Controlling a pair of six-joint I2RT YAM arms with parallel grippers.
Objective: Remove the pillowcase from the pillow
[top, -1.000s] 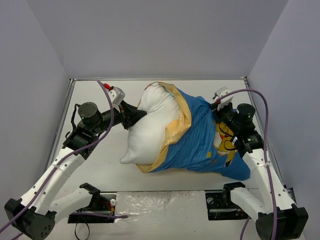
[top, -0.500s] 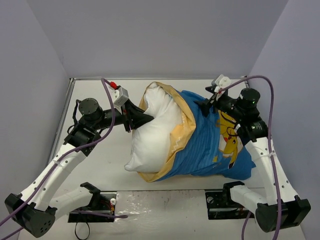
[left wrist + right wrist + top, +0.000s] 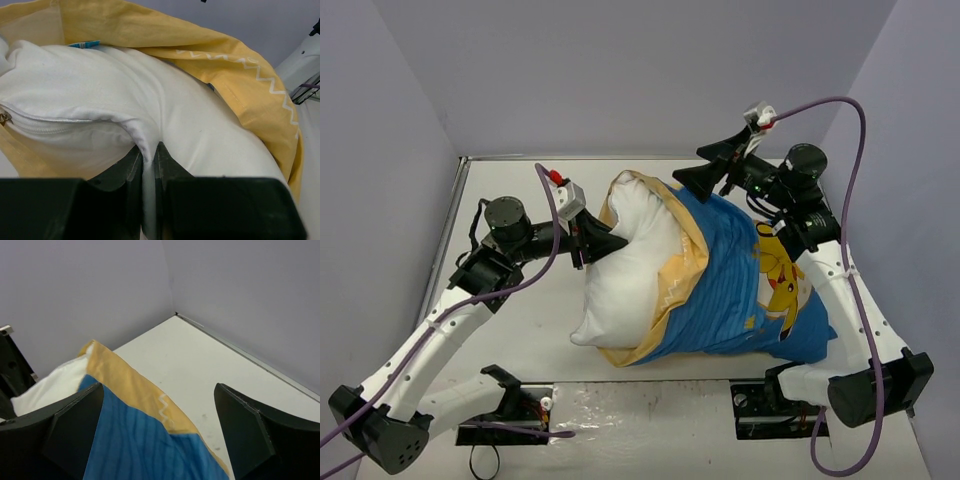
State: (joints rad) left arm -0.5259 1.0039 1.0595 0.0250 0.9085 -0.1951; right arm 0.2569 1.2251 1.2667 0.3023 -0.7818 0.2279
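Note:
The white pillow [image 3: 620, 285] lies mid-table with its left half bare. Its right half sits inside the blue striped pillowcase [image 3: 730, 290], whose yellow lining is folded back at the mouth [image 3: 680, 265]. My left gripper [image 3: 612, 240] is shut on a pinch of pillow fabric [image 3: 149, 152] at the pillow's left side. A blue tag [image 3: 84, 44] and the yellow lining [image 3: 210, 50] show behind it. My right gripper [image 3: 696, 166] hangs open above the pillowcase's far edge. Nothing is between its fingers [image 3: 75, 425], and the blue cloth [image 3: 140, 445] lies below them.
Lilac walls [image 3: 620, 70] close in the white table [image 3: 510, 310] on three sides, with a metal rim [image 3: 460, 160] at their foot. Purple cables [image 3: 840, 130] loop over both arms. The arm bases [image 3: 510, 405] stand at the near edge.
My right gripper has let go of the pillowcase, opened wide, and lifted up and toward the far wall. The left gripper keeps its pinch and has shifted slightly right.

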